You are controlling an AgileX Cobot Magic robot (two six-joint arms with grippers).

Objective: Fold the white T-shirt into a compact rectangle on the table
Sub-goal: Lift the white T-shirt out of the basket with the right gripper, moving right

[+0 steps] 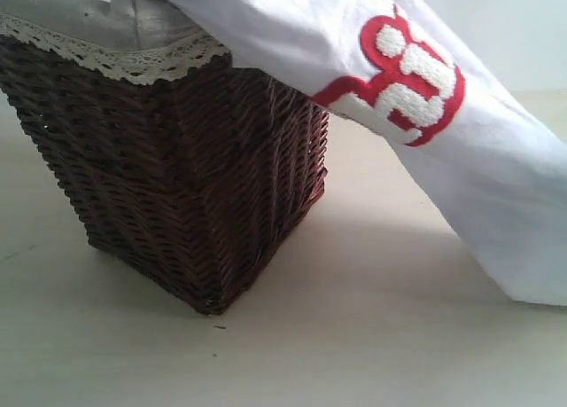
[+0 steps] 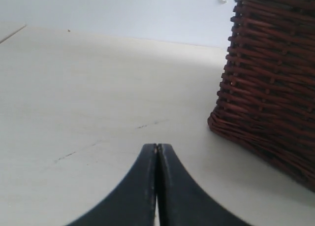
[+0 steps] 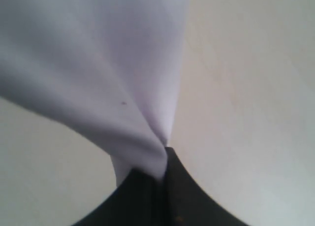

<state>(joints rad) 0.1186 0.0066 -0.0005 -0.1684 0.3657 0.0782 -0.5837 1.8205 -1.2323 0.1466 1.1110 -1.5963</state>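
Note:
The white T-shirt point(image 1: 496, 159) stretches from the top of the wicker basket down to the table point(image 1: 372, 336) at the right, its red-outlined fuzzy lettering point(image 1: 409, 79) facing me. In the right wrist view the white T-shirt point(image 3: 98, 68) hangs from my right gripper point(image 3: 165, 157), which is shut on a pinch of the cloth. My left gripper point(image 2: 157, 147) is shut with nothing in it, well above the table point(image 2: 88, 98), a short way from the basket's base. Neither gripper shows in the exterior view.
A brown wicker basket point(image 1: 186, 176) with white lace edging point(image 1: 133, 61) stands on the table, tilted in the exterior view. The basket point(image 2: 270, 83) fills one side of the left wrist view. A pale wall point(image 2: 128, 14) rises behind the table.

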